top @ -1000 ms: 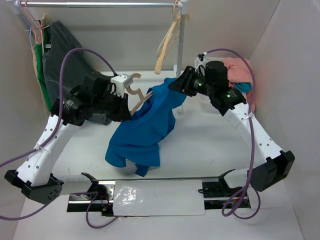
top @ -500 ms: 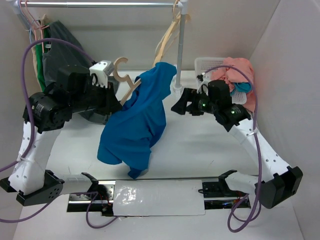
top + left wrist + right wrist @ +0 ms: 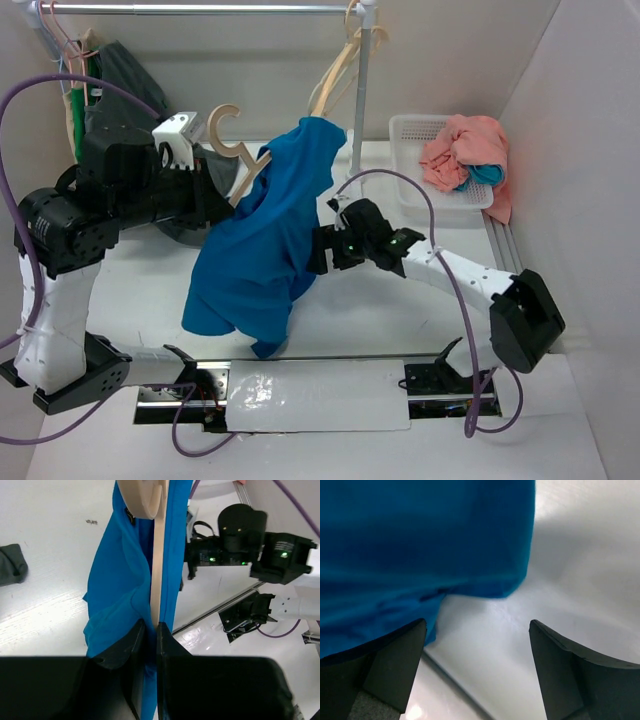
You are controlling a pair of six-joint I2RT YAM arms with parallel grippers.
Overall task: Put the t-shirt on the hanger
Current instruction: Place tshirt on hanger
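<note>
Right gripper [image 3: 477, 625] stood wide open and empty, the t-shirt [image 3: 420, 540] hanging just ahead of its fingers! Beyond it, left gripper [image 3: 151, 627] was clamped tight on the hanger [image 3: 157, 565], blue cloth draped over it on both sides of the jaws

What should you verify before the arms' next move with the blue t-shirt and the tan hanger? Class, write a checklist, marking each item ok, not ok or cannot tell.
1. left gripper shut on the brownish-tan triangular clothes hanger: ok.
2. right gripper open, holding nothing: ok.
3. royal-blue cloth t-shirt draped over the hanger: ok.
4. curved hook free of cloth: ok.
5. Both shirt shoulders seated on the hanger: cannot tell.
</note>
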